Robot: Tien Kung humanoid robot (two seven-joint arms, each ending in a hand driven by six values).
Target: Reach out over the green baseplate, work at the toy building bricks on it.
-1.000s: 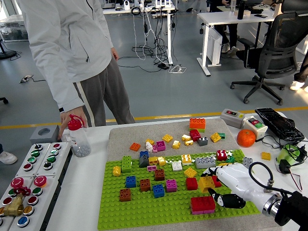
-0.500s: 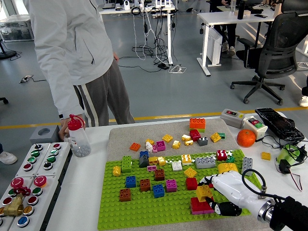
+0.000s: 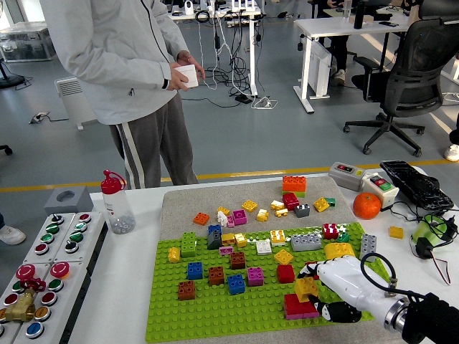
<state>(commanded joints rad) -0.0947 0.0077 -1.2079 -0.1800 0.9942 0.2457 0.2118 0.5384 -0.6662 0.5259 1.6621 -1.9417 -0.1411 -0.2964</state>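
While nothing stirs at the far left, a grey panel of round coloured push-buttons (image 3: pixel 44 266) is seen at the edge of the white counter (image 3: pixel 129 287), and beside it a clear plastic bottle with a red cap (image 3: pixel 115 203) is left standing alone. Behind it, a small white box (image 3: pixel 188 76) is held in both hands by a person in a grey jacket (image 3: pixel 115 57), well away from the counter. Next comes the green studded baseplate (image 3: pixel 215 308), laid along the near side, with small toy bricks (image 3: pixel 237 258) in blue, brown, pink and yellow dotted over it and more loose ones on the grey mat (image 3: pixel 179 204) behind. Over at its right end, a small yellow toy brick (image 3: pixel 305 288) is pinched in the curled fingers of the white right robot hand (image 3: pixel 337 283), just above a flat red brick (image 3: pixel 301 306). A placing step seems to be in hand; studs would need lining up before pressing down. The left arm is not seen. At the far right an orange fruit (image 3: pixel 366 206) is noted. No writing can be read.
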